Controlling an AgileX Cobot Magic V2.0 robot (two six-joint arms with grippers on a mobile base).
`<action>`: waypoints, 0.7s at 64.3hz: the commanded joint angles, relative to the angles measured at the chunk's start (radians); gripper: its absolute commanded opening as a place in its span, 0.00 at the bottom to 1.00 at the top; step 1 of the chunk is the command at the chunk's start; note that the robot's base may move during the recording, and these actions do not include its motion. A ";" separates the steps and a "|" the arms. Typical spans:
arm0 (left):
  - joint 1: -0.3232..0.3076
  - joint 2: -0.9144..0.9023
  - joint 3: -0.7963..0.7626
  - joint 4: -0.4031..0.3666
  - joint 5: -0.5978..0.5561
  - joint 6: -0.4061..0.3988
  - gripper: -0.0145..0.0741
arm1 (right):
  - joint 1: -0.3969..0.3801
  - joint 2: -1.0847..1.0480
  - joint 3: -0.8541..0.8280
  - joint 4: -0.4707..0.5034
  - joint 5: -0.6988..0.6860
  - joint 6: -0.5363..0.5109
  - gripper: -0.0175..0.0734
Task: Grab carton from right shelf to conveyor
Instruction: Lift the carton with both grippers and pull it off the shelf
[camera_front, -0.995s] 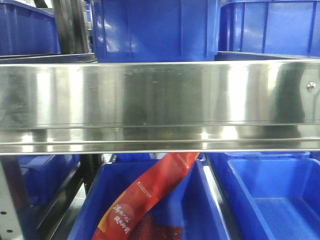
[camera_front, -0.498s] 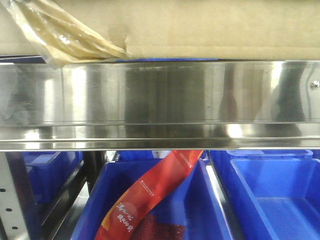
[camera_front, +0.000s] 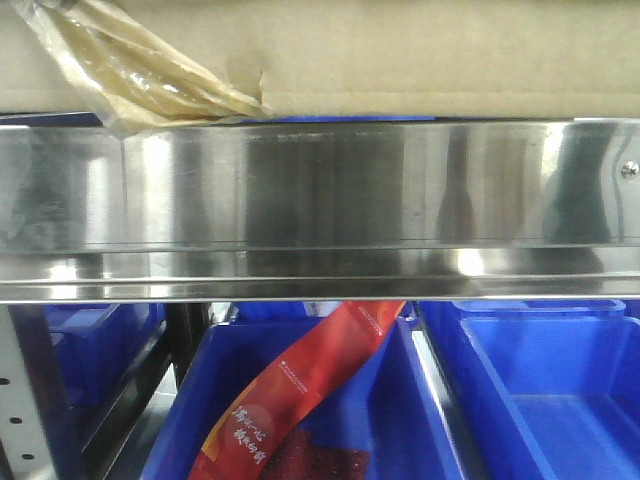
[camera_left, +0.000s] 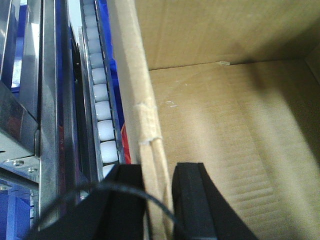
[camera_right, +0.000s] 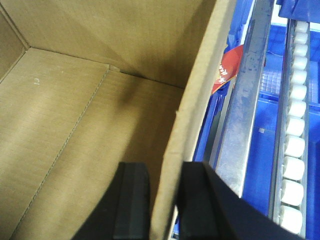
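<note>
Nearest, each arm reaches over one side wall of the brown corrugated cardboard carton (camera_left: 225, 125). The left gripper (camera_left: 157, 176) pinches its left wall and the right gripper (camera_right: 165, 175) its right wall, each with one black finger inside and one outside. The carton hangs just above the shiny steel front rail of the right shelf (camera_front: 350, 190). Below, a blue plastic bin (camera_front: 185, 410) holds a red printed packet (camera_front: 300, 390).

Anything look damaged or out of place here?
Crumpled clear tape hangs loose from the carton over the shelf rail. Below, a red packet leans slantwise out of a blue bin.
</note>
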 joint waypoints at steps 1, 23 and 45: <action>-0.002 -0.013 -0.003 -0.011 -0.036 0.005 0.14 | 0.002 -0.020 -0.005 0.006 -0.037 -0.041 0.12; -0.002 -0.013 -0.003 -0.007 -0.036 0.005 0.14 | 0.002 -0.020 -0.005 0.006 -0.037 -0.041 0.12; -0.002 -0.013 -0.003 -0.007 -0.036 0.005 0.14 | 0.002 -0.020 -0.005 0.006 -0.037 -0.041 0.12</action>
